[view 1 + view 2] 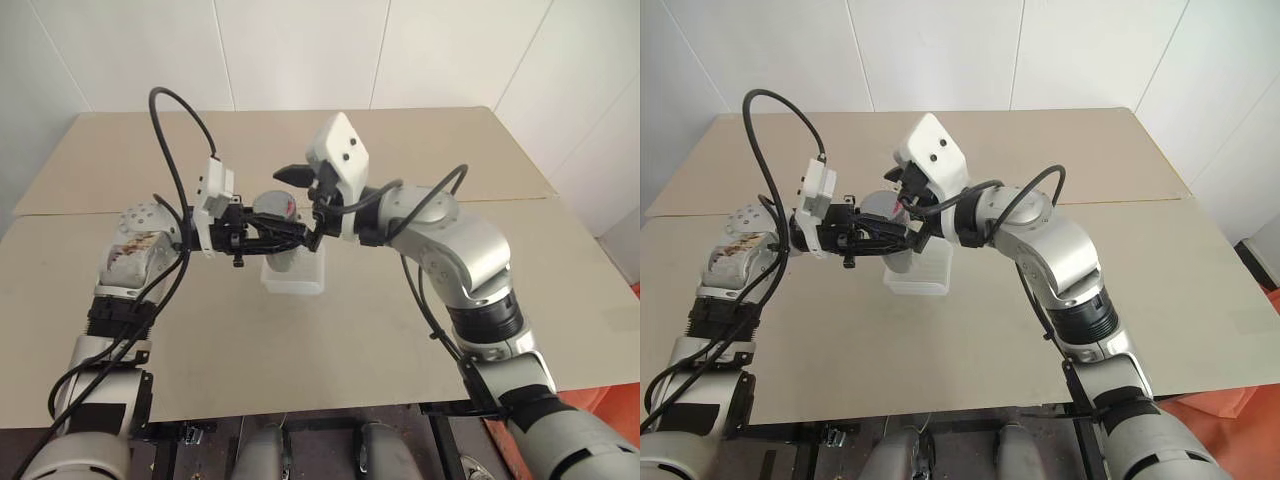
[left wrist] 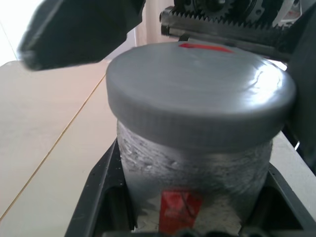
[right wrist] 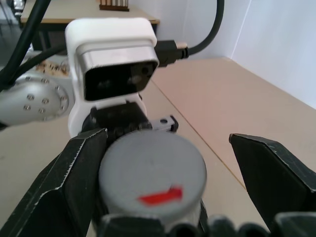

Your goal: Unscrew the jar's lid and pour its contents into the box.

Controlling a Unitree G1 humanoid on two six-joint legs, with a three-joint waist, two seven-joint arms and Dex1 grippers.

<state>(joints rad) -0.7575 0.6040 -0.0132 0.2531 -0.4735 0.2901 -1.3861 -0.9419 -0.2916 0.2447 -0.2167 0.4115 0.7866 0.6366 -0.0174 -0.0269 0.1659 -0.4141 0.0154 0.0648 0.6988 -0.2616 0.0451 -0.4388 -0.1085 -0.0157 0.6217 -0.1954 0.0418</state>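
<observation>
My left gripper (image 1: 290,234) is shut on the jar (image 2: 197,173), a small clear one with a red and white label, and holds it upright above the box (image 1: 296,277). The grey lid (image 3: 153,170) with its red mark sits on the jar. From the other side my right gripper (image 1: 305,205) stands open with a finger on either side of the lid. One finger (image 3: 64,182) is close against the lid's rim, while the other finger (image 3: 276,168) is well apart from it. The box is a shallow translucent white container on the table, partly hidden by both grippers.
The beige table (image 1: 436,310) spreads wide on all sides of the box, with a seam running across it. An orange object (image 1: 612,400) sits past the table's near right corner. White walls close in behind the far edge.
</observation>
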